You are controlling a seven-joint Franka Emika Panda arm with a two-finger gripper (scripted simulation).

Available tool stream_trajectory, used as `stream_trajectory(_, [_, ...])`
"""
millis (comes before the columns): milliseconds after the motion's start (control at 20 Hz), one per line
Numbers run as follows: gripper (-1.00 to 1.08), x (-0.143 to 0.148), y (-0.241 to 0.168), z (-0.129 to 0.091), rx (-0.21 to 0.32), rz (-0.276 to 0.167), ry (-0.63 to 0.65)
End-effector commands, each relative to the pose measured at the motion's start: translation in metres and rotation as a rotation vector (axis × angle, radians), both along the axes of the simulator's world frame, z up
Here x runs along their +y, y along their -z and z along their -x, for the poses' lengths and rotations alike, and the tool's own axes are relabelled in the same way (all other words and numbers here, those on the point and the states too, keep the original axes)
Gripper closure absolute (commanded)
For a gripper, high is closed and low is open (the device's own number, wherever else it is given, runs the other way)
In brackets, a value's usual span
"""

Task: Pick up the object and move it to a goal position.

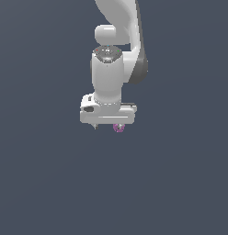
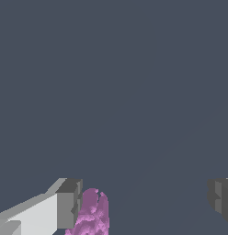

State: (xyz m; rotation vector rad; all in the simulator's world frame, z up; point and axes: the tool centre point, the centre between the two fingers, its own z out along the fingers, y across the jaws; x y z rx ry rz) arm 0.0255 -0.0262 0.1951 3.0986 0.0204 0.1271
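Observation:
The object (image 1: pixel 118 127) is a small magenta-purple lumpy item that peeks out just under the white hand in the exterior view. In the wrist view the object (image 2: pixel 90 215) lies between the fingers, right beside one grey fingertip (image 2: pixel 69 204), with a wide gap to the other fingertip (image 2: pixel 220 198). My gripper (image 1: pixel 107 125) points straight down and is open; in the wrist view the gripper (image 2: pixel 143 202) has its jaws spread wide around the object. Whether the near finger touches the object cannot be told.
The white arm (image 1: pixel 116 27) rises above the hand toward the top of the exterior view. The ground is a plain dark grey-blue surface (image 1: pixel 51 183) with no other objects in sight.

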Motion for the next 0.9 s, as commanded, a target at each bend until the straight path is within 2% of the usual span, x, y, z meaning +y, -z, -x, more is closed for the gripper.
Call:
stream_trajectory(0, [-0.92, 0.001, 0.001, 0.001, 0.001, 0.0, -0.004])
stream_trajectory(450, [-0.92, 0.015, 0.022, 0.025, 0.021, -0.007, -0.062])
stream_trajectory(850, [-0.92, 0.037, 0.057, 0.071, 0.055, -0.019, -0.164])
